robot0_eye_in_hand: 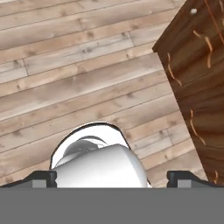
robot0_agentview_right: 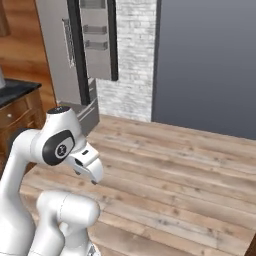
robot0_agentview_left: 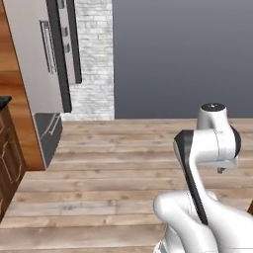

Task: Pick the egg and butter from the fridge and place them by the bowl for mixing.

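Observation:
The fridge (robot0_agentview_left: 42,64) stands at the far left across the wooden floor, tall and grey with dark edges. From the right base view the fridge (robot0_agentview_right: 70,55) has its door swung out, and pale door bins (robot0_agentview_right: 95,35) face the room. The egg, the butter and the bowl are out of view. My arm is folded over the base with the hand aimed down at the floor. In the hand view my gripper (robot0_eye_in_hand: 113,178) is open: its two dark fingertips (robot0_eye_in_hand: 43,178) sit far apart with nothing between them.
A dark wood cabinet with a black top (robot0_agentview_left: 7,148) stands left of the base, near the fridge. Another brown wood cabinet side (robot0_eye_in_hand: 197,70) is close to the hand. A white brick wall (robot0_agentview_left: 91,59) and a dark grey wall (robot0_agentview_left: 183,54) lie ahead beyond open plank floor (robot0_agentview_left: 108,163).

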{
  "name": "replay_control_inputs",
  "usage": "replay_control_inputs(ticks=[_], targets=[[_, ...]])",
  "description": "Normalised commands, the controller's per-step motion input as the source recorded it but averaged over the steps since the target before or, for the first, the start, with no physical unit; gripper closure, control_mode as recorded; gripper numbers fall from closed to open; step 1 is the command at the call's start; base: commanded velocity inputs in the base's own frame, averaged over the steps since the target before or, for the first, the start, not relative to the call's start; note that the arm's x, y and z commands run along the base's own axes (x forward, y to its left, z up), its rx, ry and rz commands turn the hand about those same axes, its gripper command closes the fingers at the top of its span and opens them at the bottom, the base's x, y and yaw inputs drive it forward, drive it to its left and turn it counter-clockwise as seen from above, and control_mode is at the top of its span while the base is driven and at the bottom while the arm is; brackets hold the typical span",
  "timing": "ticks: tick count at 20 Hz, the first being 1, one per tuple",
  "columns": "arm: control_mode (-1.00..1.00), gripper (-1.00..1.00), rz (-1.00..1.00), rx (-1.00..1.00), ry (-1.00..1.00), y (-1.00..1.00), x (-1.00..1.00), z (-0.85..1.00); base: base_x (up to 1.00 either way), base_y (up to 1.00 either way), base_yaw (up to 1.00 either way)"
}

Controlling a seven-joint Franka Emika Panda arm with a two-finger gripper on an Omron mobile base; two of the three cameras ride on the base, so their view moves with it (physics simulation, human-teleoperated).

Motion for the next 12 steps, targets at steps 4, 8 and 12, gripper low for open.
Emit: replay_control_inputs(ticks=[4,8,12], targets=[[1.0,-1.0,0.0,0.0,0.0,0.0,0.0,0.0,1.0,-0.5,0.24],[1.0,-1.0,0.0,0.0,0.0,0.0,0.0,0.0,1.0,-0.36,0.29],[1.0,-1.0,0.0,0.0,0.0,0.0,0.0,0.0,1.0,-0.31,0.22]])
